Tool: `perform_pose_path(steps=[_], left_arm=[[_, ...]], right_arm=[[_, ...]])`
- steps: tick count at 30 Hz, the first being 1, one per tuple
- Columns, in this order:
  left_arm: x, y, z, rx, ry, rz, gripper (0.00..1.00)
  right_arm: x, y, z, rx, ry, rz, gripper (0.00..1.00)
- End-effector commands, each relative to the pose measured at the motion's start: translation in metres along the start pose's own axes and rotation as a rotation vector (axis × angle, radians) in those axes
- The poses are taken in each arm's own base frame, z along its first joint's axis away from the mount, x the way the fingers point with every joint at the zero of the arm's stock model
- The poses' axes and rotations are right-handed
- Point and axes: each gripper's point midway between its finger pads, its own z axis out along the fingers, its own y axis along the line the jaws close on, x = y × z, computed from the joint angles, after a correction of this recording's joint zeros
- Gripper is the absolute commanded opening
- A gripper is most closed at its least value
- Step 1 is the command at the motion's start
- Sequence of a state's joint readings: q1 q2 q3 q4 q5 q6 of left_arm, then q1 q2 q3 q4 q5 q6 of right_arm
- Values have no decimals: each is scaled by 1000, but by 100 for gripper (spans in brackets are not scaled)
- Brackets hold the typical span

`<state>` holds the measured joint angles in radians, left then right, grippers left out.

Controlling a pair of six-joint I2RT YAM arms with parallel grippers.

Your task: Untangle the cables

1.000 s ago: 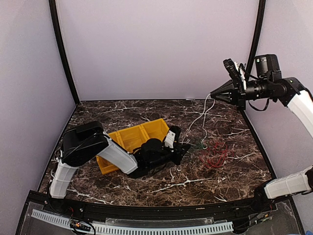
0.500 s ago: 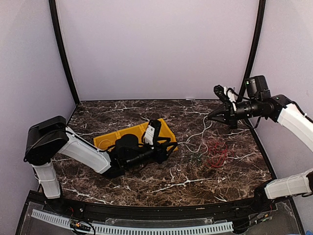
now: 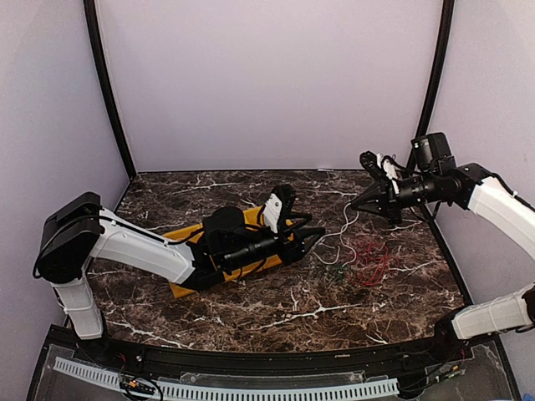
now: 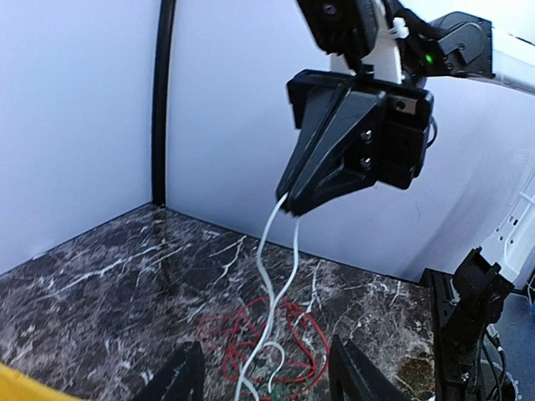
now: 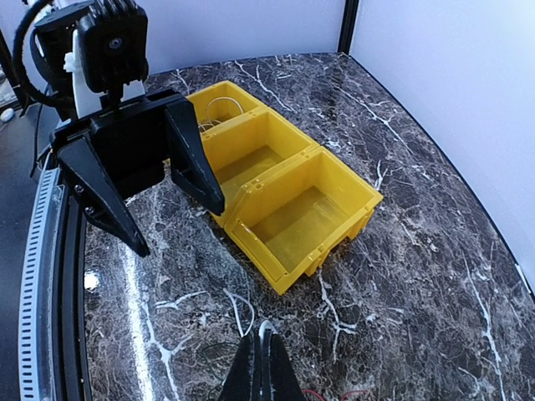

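The right fingers [image 4: 288,206] are clenched on the white cable [image 4: 262,251], holding it up above the surface [image 3: 251,309] at the right rear. From that pinch 2 white strands slant down and to the left toward the green cable [image 3: 372,269], a loose coil lying on the marble below. The left fingers [image 3: 309,237] are spread apart and grasp nothing, with their arm stretched over the yellow bins [image 5: 334,244]. The hanging strands lie straight ahead of them, long axis near upright, in line with the gap between the 2 tips. The left arm is the free one and the nearer to the lower stretch, so catching it there probably calls for a short forward reach.
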<state>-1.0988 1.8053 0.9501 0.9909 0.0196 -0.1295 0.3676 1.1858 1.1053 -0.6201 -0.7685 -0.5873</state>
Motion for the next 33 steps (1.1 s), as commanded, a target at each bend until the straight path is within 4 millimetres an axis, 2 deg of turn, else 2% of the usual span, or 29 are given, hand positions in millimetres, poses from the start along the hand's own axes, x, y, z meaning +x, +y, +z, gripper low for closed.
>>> perform_pose_path(steps=[1, 2, 3, 4, 5, 6, 7, 8, 9, 10, 16, 18, 20, 21, 22, 23, 24, 25, 26, 27, 28, 31, 33], left_arm=[[-2, -36, 24, 167, -10, 118, 53], [-9, -37, 31, 167, -25, 122, 53], [2, -36, 37, 164, 5, 122, 54], [-4, -37, 43, 161, -7, 123, 54], [6, -35, 48, 158, 16, 143, 54], [0, -36, 53, 157, 5, 149, 54], [12, -32, 59, 144, 38, 154, 55], [7, -31, 64, 135, 32, 156, 55], [17, -28, 68, 124, 57, 159, 53], [15, -28, 71, 121, 51, 162, 52], [21, -17, 73, 61, 50, 162, 32], [21, -17, 73, 63, 46, 161, 16], [20, -19, 71, 73, 35, 148, 4], [22, -19, 69, 75, 35, 141, 2], [15, -19, 67, 75, 8, 120, 0], [19, -17, 64, 65, 12, 105, 0], [11, -17, 61, 60, -17, 81, 0], [15, -13, 57, 43, -12, 67, 0], [8, -12, 54, 38, -38, 38, 0], [12, -9, 50, 23, -33, 22, 0], [7, -9, 47, 22, -53, -14, 0], [15, -7, 38, 22, -54, -81, 0], [19, -3, 33, 6, -63, -126, 0]], right_arm=[[-19, 11, 1, -56, -51, -41, 0], [-21, 12, 1, -60, -53, -43, 0], [-23, 15, 1, -70, -53, -44, 0], [-24, 18, 1, -77, -54, -46, 0], [-25, 20, 1, -84, -55, -49, 0], [-25, 23, 1, -91, -54, -49, 0], [-25, 25, 1, -97, -53, -51, 0], [-25, 27, 2, -101, -52, -52, 0], [-25, 29, 2, -107, -53, -53, 0], [-25, 30, 2, -109, -52, -53, 0], [-26, 34, 2, -127, -59, -51, 0], [-27, 35, 2, -134, -63, -51, 0], [-26, 35, 3, -135, -65, -49, 0], [-25, 35, 4, -135, -63, -47, 0], [-24, 33, 5, -130, -63, -47, 0], [-21, 32, 7, -123, -58, -41, 4], [-17, 29, 9, -107, -52, -33, 13], [-14, 26, 10, -88, -50, -35, 23], [-9, 23, 12, -70, -42, -38, 34], [-4, 20, 14, -49, -33, -45, 43], [4, 17, 17, -26, -23, -53, 51], [35, 17, 29, -8, 9, -85, 66], [58, 19, 39, -20, 36, -88, 73]])
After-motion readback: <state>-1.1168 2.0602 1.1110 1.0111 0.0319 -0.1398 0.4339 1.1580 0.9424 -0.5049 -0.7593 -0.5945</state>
